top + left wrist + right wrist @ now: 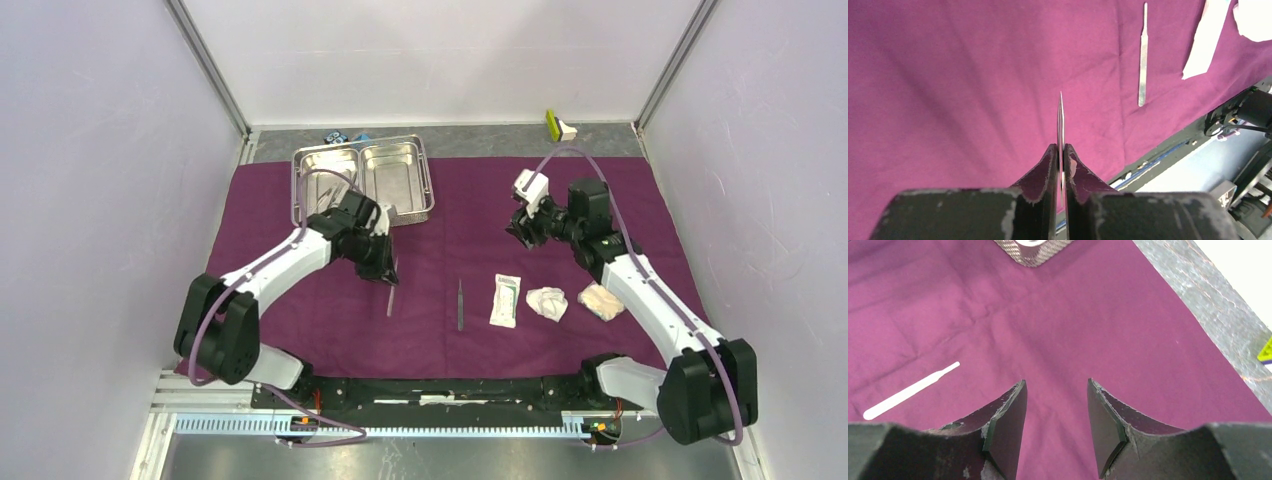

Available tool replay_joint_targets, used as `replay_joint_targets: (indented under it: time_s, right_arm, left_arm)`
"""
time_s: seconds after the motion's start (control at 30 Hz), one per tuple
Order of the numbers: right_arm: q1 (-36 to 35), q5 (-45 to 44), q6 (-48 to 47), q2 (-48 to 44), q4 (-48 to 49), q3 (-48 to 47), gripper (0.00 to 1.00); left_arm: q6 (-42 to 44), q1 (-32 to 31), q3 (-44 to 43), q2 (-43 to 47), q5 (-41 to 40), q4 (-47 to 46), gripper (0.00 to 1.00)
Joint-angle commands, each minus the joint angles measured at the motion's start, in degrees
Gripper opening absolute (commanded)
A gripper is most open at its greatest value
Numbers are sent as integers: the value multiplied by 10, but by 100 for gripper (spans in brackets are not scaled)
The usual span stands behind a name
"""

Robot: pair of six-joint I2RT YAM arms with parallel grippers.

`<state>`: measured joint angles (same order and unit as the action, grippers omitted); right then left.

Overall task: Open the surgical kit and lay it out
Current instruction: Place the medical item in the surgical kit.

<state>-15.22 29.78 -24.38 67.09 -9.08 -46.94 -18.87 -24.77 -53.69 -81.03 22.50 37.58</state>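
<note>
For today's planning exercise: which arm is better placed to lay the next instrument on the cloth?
Probably left: the left claw grips the tweezers over the purple cloth; the right claw is open and empty.

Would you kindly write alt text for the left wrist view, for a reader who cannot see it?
The left gripper is shut on tweezers, tips pointing away over the purple cloth. Further off lie a scalpel handle, a white packet and gauze.
</note>
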Motion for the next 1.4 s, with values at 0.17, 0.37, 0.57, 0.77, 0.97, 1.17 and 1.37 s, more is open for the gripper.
replay_joint_targets:
  time_s: [0.17, 0.37, 0.57, 0.77, 0.97, 1.17, 1.37]
  right_arm:
    - [50, -19, -6, -57, 51, 62, 54]
    - [62, -13, -4, -65, 56, 71, 55]
    - [66, -6, -1, -73, 57, 75, 55]
    - [69, -1, 5, -78, 65, 83, 56]
    - [70, 6, 9, -78, 66, 82, 56]
    - [71, 10, 12, -79, 70, 82, 57]
    - [71, 19, 16, -73, 72, 77, 57]
  left_arm:
    - [-157, -79, -23, -66, -69, -25, 12]
    - [-179, -99, -56, -102, -70, -23, 9]
    - [-181, -115, -69, -115, -83, -29, 9]
    - [-178, -114, -45, -87, -104, -41, 13]
    - [-175, -105, -28, -72, -103, -58, 12]
    - [-179, -73, 6, -49, -103, -73, 4]
    - [-153, -41, 9, -31, -89, -61, 2]
